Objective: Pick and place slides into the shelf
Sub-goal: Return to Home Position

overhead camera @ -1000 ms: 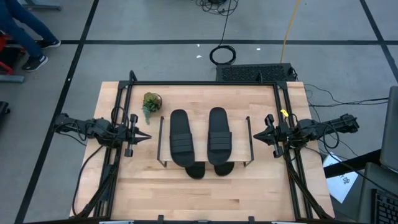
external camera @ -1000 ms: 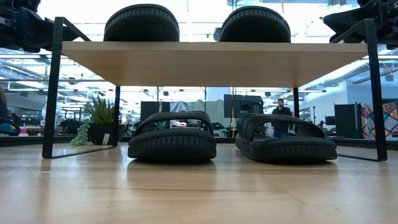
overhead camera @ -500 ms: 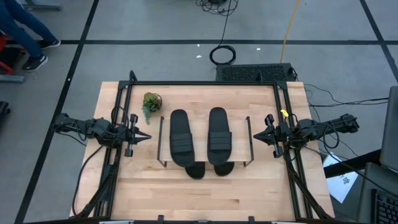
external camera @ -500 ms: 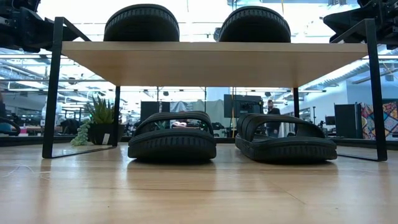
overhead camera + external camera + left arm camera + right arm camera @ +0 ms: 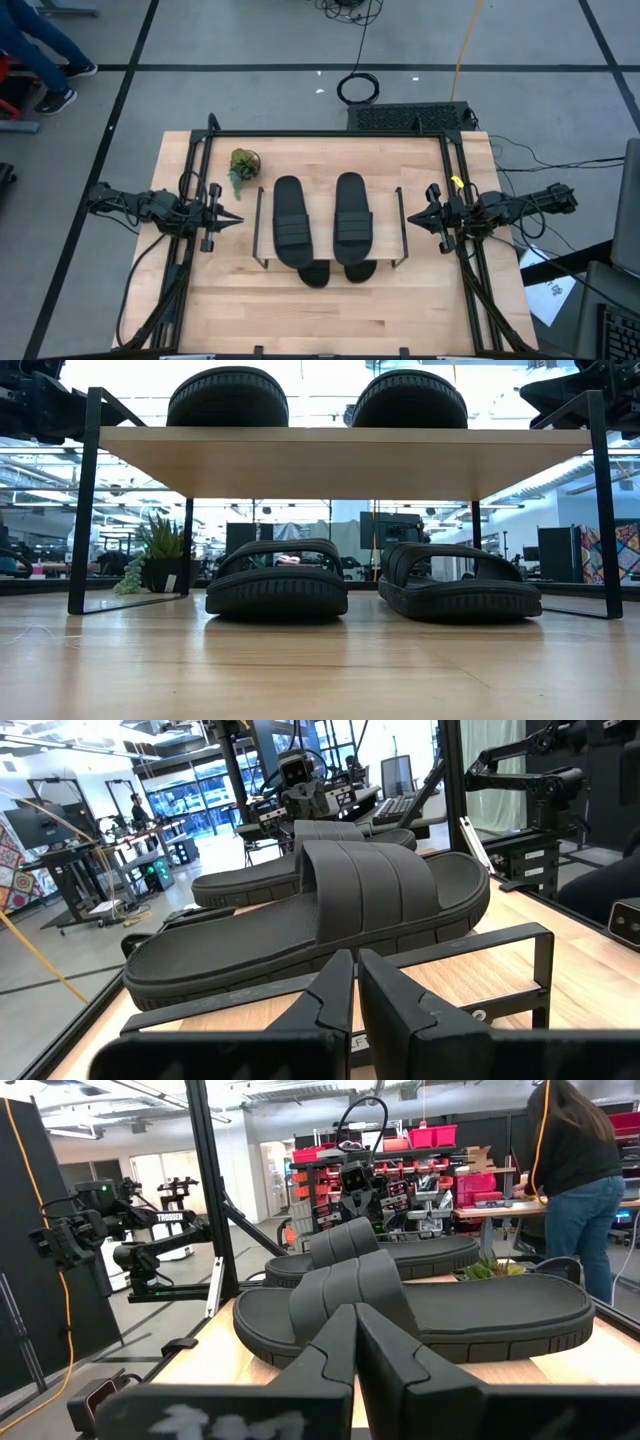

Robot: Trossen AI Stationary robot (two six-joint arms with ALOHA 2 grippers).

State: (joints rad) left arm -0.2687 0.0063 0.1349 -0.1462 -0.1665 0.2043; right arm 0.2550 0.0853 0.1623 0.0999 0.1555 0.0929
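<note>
The shelf (image 5: 385, 230) stands in the middle of the counter (image 5: 300, 320). On its light wood plank the left top slide (image 5: 290, 222) and the right top slide (image 5: 352, 218) lie side by side, running near to far, a narrow strip of plank showing between them. Under the plank, on the counter, the left lower slide (image 5: 277, 585) and the right lower slide (image 5: 460, 588) sit side by side between the black wire side frames. From above, their near ends poke out past the shelf's near edge.

The left tool (image 5: 232, 220) hangs just left of the shelf, pointing at it, its fingers pressed together and holding nothing. The right tool (image 5: 412, 219) hangs just right of the shelf, facing the other way, fingers likewise closed on nothing. Neither touches the shelf or a slide.

A small potted plant (image 5: 243, 165) stands on the counter to the far left of the shelf. A person (image 5: 570, 1170) stands at a workbench in the room beyond.
</note>
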